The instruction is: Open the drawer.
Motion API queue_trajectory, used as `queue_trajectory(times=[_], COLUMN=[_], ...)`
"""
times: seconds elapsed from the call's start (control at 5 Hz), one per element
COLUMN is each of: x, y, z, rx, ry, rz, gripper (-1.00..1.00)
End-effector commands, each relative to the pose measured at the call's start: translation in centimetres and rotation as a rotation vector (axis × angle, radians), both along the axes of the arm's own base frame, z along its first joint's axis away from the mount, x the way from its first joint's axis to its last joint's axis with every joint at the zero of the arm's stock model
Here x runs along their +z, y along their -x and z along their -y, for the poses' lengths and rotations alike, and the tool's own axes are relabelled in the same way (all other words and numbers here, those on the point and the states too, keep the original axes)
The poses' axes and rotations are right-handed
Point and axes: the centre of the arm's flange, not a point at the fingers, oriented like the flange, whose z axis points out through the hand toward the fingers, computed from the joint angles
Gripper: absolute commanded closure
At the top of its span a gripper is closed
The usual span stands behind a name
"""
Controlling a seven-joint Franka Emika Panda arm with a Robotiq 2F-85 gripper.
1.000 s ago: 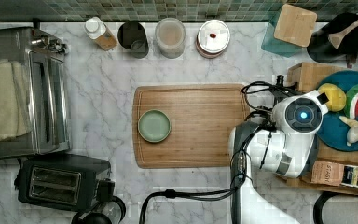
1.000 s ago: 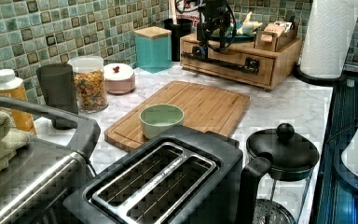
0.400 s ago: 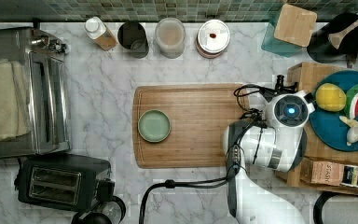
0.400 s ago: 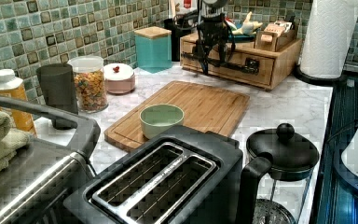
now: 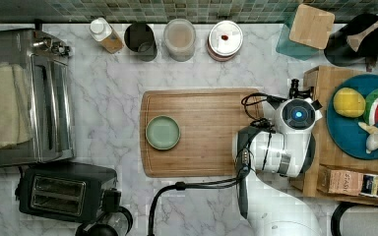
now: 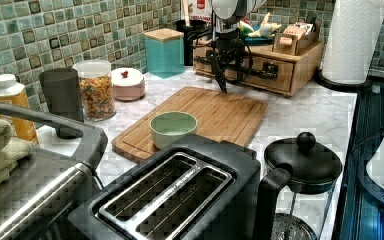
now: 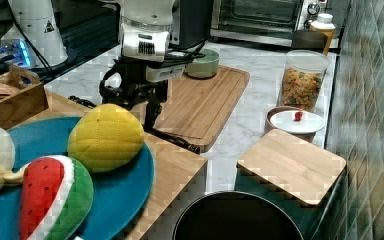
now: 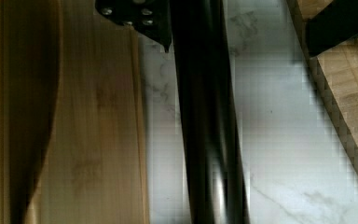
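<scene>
We judge the task to be at its start: the grasp is being lined up and the pull has not yet been made. In the left view, the flat brown grooved cutting board point(image 6: 215, 112) lies mid-tabletop with a small pale green bowl point(image 6: 173, 128) on it. Right of it, toward the tabletop's far edge, the robot's black jaws point(image 6: 223, 80) hang in front of a low bamboo box point(image 6: 307, 62). The drawer point(image 6: 280, 75), a light bamboo front with a long black bar handle point(image 6: 264, 71), sits in that box and looks flush with the box face, so we take it as closed.

In the wrist view, the black bar handle point(image 8: 209, 130) runs between the two dark fingers point(image 8: 340, 21), with white marble tabletop point(image 8: 270, 140) beneath it and the bamboo front point(image 8: 98, 140) beside it. The jaws stand released, spread either side of the bar and not pinching it. What is left is to close on the bar and draw it away from the box, toward the board.

Several things are hard to settle. In the top view, the white arm point(image 5: 295, 128) covers the jaws and the drawer front. In the right view, a yellow plush fruit point(image 7: 106, 137) on a blue plate point(image 7: 130, 185) blocks part of the box, and only an end of the handle point(image 7: 175, 141) pokes out. A dark shadow beside the front in the wrist view could be a slight gap; we cannot tell. The drawer's inside is hidden.
</scene>
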Motion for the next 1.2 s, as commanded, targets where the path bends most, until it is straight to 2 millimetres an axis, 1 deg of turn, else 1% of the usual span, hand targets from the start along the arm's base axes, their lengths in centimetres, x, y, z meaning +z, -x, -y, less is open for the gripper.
queue_trajectory(times=[0.2, 0.4, 0.6, 0.8, 1.0, 1.2], x=[5.2, 4.2, 4.3, 5.3, 6.6, 7.8], y=[-5.2, -6.3, -7.5, -6.8, -6.4, -5.9], z=[-4.8, -6.6, -10.9, -18.6, -25.1, -30.1], rx=[0.014, 0.023, 0.108, 0.07, 0.051, 0.07], ry=[-0.021, -0.073, -0.094, -0.107, -0.096, -0.079], rz=[0.046, 0.135, 0.128, 0.136, 0.136, 0.136], gripper=[-1.0, -1.0, -1.0, -1.0, -1.0, -1.0])
